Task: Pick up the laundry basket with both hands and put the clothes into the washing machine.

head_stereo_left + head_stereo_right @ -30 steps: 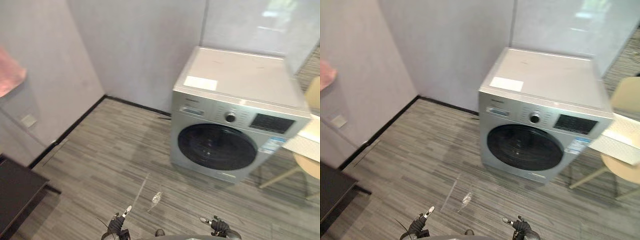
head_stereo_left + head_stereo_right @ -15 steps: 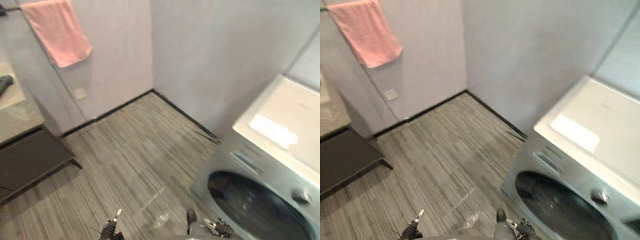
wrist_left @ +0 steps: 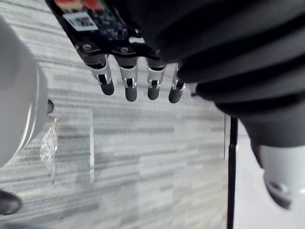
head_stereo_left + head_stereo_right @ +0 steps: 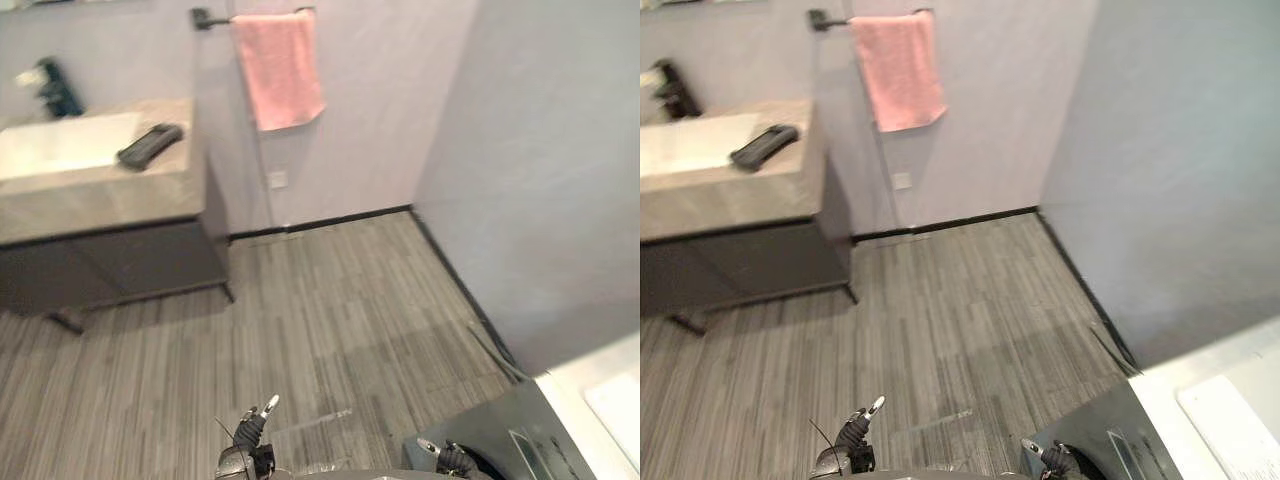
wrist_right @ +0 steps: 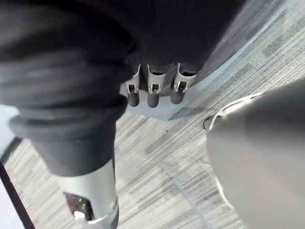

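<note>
Left hand (image 3: pixel 138 86) and right hand (image 5: pixel 152 93): both hanging low over the floor (image 4: pixel 330 320), fingers relaxed and carrying nothing, seemingly idling while walking. Washing machine (image 4: pixel 560 430): standing at the floor's right corner. Bench (image 4: pixel 90 190): carrying a dark item (image 4: pixel 150 145). Pink towel (image 4: pixel 280 70): hanging above. Laundry basket: nowhere to be seen.

soft, even indoor light — faint shadows on the floor (image 4: pixel 330 330) — slight motion blur, wrist views blurred up close
</note>
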Available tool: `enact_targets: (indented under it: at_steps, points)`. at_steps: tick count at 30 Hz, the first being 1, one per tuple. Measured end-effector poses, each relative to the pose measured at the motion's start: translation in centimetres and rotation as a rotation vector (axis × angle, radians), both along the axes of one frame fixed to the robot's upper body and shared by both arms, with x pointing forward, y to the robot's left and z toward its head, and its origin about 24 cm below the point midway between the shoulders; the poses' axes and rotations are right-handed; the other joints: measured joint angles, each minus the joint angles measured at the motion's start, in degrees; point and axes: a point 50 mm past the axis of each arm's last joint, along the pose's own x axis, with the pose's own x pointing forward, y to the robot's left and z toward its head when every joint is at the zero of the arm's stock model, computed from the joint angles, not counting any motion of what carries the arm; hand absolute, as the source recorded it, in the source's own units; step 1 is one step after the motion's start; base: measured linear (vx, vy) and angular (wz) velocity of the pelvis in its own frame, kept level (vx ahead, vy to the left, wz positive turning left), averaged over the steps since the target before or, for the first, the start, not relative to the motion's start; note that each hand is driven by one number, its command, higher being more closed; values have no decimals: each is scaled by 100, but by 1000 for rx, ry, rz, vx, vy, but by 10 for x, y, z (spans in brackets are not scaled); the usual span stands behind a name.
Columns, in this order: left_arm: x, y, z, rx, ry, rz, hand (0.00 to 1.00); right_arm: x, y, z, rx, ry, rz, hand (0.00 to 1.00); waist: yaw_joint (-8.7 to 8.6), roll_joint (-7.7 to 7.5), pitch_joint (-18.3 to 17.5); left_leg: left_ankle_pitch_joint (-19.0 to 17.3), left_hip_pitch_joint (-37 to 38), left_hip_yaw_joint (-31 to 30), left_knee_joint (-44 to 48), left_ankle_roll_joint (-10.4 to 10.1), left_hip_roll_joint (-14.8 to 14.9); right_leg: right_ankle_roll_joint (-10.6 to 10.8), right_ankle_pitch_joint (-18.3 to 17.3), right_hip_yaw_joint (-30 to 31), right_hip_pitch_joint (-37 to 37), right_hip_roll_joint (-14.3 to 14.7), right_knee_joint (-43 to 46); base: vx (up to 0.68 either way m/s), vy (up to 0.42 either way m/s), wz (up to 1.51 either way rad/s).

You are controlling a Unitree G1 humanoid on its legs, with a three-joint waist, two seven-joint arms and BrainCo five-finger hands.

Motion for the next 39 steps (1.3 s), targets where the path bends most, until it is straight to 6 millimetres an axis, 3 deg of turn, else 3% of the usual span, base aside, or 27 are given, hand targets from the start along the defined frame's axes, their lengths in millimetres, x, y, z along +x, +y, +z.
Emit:
enact_targets:
  at_steps: [4,7,11,12,13,14,15,16,17,18,19,21,25,26,28,31,35,39]
  points:
    - [-27,21,-5,49,100,51,0,4,10,0,30,-18,-21,0,-10,-5,4,454,316,-36,-908,42,-191,55,-96,236,17,-55,-114,-90,39,33]
    - [-34,21,-7,53,122,59,0,1,8,-1,28,-13,-34,0,-68,29,-3,795,479,-113,-1387,55,-264,158,-174,277,-4,-80,-170,-149,-13,11]
    - [-35,20,-7,52,124,54,0,-10,9,-3,28,16,-28,0,-169,-46,-23,817,484,-175,-1425,56,-312,213,-237,292,-59,-132,-59,-111,13,6]
    - [-34,20,-7,53,125,41,0,-9,9,-3,28,12,-26,0,-194,-121,1,815,481,-170,-1425,59,-379,298,-295,317,-136,-238,98,-55,70,3]
    - [-33,22,-7,62,123,31,0,-12,9,-3,29,18,-27,0,-184,-187,-11,774,500,-165,-1418,115,-500,530,-350,344,-139,-410,279,-38,87,8]
    - [-32,18,-7,53,121,29,0,-17,7,-4,25,30,-31,0,-188,-200,-17,731,515,-166,-1414,163,-543,613,-329,384,-155,-450,509,-33,80,3]
    - [-27,19,-6,59,109,20,0,-17,6,-3,20,17,-25,0,-161,-243,8,651,601,-158,-1376,217,-594,665,-261,906,-619,-539,1550,-42,70,11]
    - [-27,21,-6,66,107,13,0,-9,9,0,22,-17,-8,0,-186,-294,50,585,640,-184,-1237,286,-622,666,150,1413,-1108,-496,2599,-42,56,9]
    - [-24,21,-5,69,99,11,0,-8,10,1,20,-27,2,0,-179,-306,81,558,696,-196,-1190,305,-605,627,466,1624,-1313,-415,3012,-28,54,13]
    - [-21,22,-4,74,86,6,0,-6,11,1,18,-36,21,0,-162,-217,132,480,760,-199,-1068,331,-502,509,800,1978,-1617,-184,3584,-24,24,6]
    - [-19,22,-3,77,80,2,0,-4,13,2,22,-40,31,0,-154,-249,137,441,749,-205,-981,373,-440,502,739,2104,-1689,-95,3717,-34,10,17]
    - [-11,21,-1,83,54,-18,0,-2,23,1,38,-42,65,0,-141,-300,146,416,693,-361,-935,365,-326,354,348,2206,-1653,92,3259,-36,-34,40]
    - [-6,17,0,72,37,-7,0,-9,24,-2,47,-7,45,0,-170,-374,80,433,509,-526,-989,331,-438,351,327,2283,-906,-48,1285,-6,-182,45]
    - [-8,16,0,70,41,2,0,-12,24,-4,50,15,35,0,-117,-373,-25,507,478,-543,-1095,208,-448,376,54,2207,-578,-102,574,75,-194,10]
    - [-15,10,-4,51,68,4,0,-19,17,-6,33,51,29,0,-94,-204,-239,714,461,-624,-1436,-59,-273,345,115,2022,-435,72,-186,97,-134,6]
    - [-20,5,-7,39,98,-15,0,-19,8,-5,9,62,23,0,-157,-34,-322,801,391,-735,-1422,-151,-38,248,289,1838,-288,280,-513,118,-144,11]
    - [-18,5,-7,49,108,-60,0,-23,5,-6,4,78,20,0,-170,-72,-331,794,432,-847,-1403,-173,68,206,315,1678,-73,389,-670,73,-80,19]
    - [-18,10,-7,61,113,-65,0,-27,5,-7,8,93,16,0,-220,-166,-274,798,387,-972,-1400,-168,-38,222,324,1547,-2,298,-760,2,18,16]
